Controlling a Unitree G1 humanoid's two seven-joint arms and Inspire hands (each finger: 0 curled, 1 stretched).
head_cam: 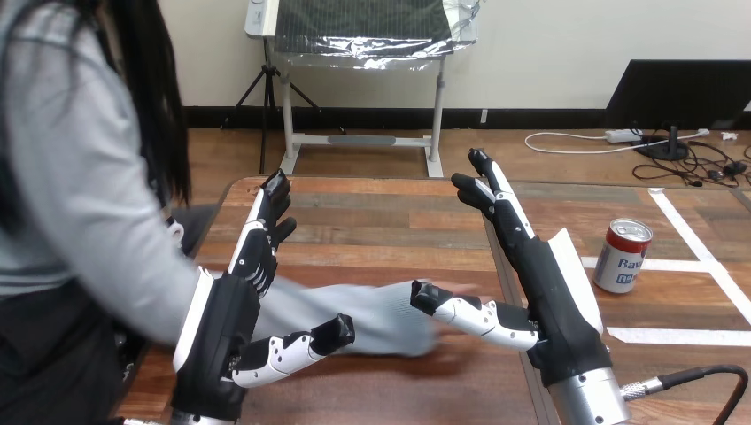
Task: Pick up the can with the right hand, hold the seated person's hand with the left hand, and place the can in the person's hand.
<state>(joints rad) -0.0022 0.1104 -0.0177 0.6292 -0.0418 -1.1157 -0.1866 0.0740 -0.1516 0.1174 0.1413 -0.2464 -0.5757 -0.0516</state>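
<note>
I have both hands open, fingers straight, thumbs spread, gripping nothing: the left hand [221, 319] near left, the right hand [553, 292] near right. The person's sleeve [354, 314] reaches from the left across the table [381, 212] between them. I cannot tell if either thumb touches it. The can [623, 256] stands upright on the table, right of my right hand and apart from it.
</note>
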